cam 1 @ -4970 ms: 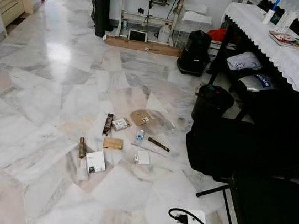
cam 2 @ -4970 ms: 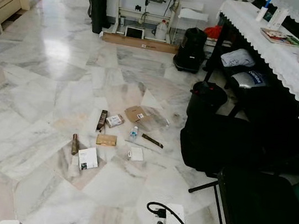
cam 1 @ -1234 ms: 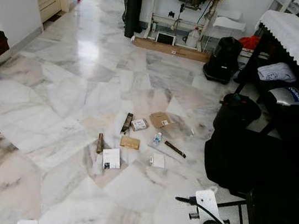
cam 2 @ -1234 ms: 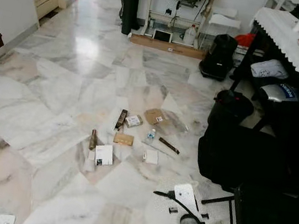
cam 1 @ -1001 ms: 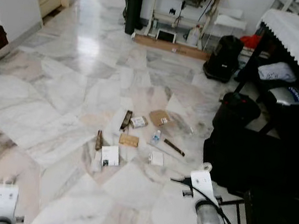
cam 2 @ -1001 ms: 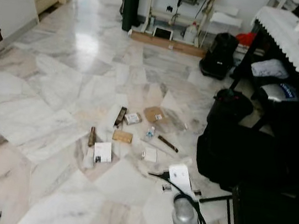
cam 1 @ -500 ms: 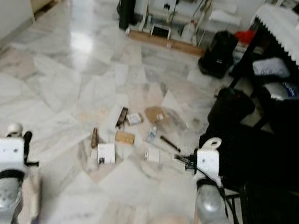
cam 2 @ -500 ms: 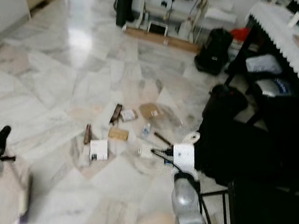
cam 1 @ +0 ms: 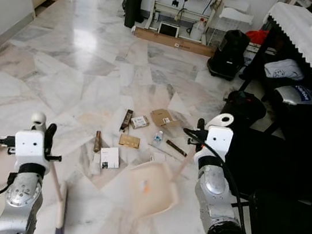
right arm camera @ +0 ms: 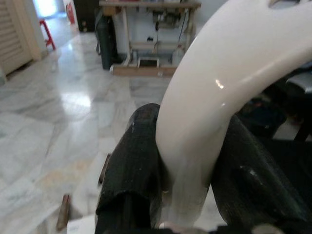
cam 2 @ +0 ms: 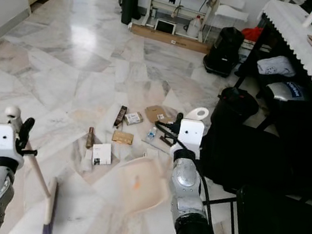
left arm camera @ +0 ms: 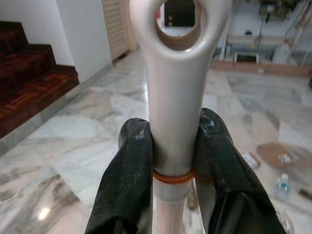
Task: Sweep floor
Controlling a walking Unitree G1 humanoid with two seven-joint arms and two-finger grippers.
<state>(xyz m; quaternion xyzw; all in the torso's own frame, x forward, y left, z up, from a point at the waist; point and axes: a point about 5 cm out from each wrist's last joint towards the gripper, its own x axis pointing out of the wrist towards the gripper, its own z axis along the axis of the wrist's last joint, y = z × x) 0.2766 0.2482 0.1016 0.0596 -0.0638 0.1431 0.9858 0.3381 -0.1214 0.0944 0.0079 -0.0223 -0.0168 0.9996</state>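
Ahead, the litter [cam 1: 133, 134] lies just beyond the dustpan [cam 1: 149, 189] clamped in the right gripper [right arm camera: 187, 180]; the left gripper [left arm camera: 173, 168], closed on the broom [cam 1: 57, 196], sits farther off.

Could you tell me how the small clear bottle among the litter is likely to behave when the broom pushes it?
The small bottle looks like light plastic, so it should move easily. It seems to stand upright on the glossy marble floor, so it may well tip, then roll away rather than slide into the dustpan.
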